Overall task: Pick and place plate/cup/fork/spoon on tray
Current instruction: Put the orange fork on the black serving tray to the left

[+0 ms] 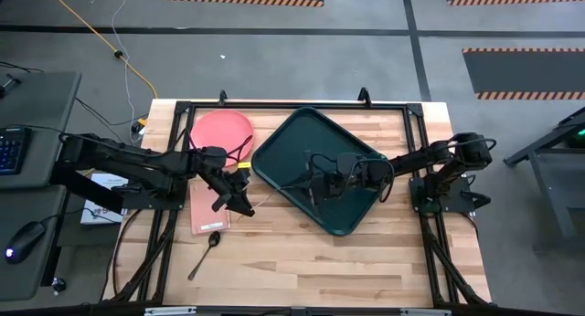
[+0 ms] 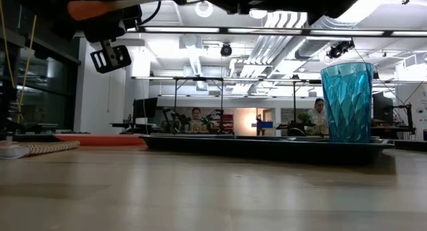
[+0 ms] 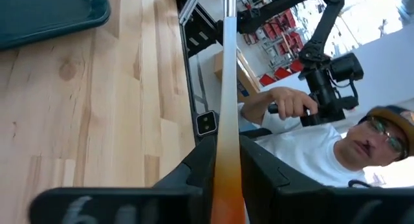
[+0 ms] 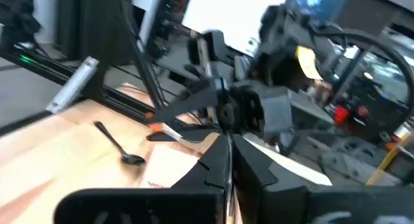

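- High view gives you the whole desk [image 1: 302,261]: the tray [image 1: 283,156] lies turned at an angle in the middle, and the plate [image 1: 219,131] sits just to its left, at the far left part of the desk.
- Your left tool [image 1: 239,199] is up off the desk between the plate and the tray's near-left edge, over the right edge of a pink slab [image 1: 207,215].
- It is clamped on the fork [image 3: 228,107]; in the left wrist view you see the orange handle pinched between the dark fingers [image 3: 200,169] and the silver end pointing away from the tool.
- In the low view the fork's orange handle shows high at the left, well above the desk surface.
- The spoon [image 1: 205,253] lies on bare wood near the slab's near end, left of the tray and apart from it.
- The cup [image 2: 347,102] stands upright on the tray in the low view; from above the right arm covers that spot.
- Your right tool [image 1: 320,184] sits over the middle of the tray. In the right wrist view its two fingers [image 4: 217,169] meet at the tips with the fork's silver end between them.
- A person [image 3: 323,153] shows beyond the desk's edge in the left wrist view.
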Controlling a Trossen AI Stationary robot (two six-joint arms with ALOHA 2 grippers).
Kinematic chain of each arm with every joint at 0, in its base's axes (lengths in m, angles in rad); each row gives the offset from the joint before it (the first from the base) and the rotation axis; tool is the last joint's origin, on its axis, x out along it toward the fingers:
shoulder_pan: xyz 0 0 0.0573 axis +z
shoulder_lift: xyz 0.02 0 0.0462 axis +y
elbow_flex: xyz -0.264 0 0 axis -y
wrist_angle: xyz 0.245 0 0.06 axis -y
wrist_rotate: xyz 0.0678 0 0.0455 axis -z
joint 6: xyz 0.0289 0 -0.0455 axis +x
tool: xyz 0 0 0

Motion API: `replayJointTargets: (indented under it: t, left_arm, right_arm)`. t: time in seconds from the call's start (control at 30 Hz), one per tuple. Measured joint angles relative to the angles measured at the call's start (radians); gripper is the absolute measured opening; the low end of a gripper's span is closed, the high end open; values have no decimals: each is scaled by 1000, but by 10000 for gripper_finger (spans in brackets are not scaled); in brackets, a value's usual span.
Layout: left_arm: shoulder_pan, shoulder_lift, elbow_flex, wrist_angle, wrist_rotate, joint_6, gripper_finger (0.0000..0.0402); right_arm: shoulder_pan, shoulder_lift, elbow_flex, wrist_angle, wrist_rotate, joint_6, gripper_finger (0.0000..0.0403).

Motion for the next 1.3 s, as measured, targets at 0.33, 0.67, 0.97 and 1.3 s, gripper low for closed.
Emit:
replayJointTargets:
  t: [0.33,0.67,0.97,1.3]
  left_arm:
    - [155,-10,11,13,121,56,192]
    - [206,-11,285,-480,-277,726,201]
    - [98,9,331,-604,-595,799,200]
    - [64,55,329,-611,-581,691,200]
  right_arm:
    - [0,-108,0,-256,97,54,1]
    - [-24,-149,80,-575,279,397,0]
    - [-41,-134,279,-797,407,419,0]
    - [-57,-132,280,-762,390,401,0]
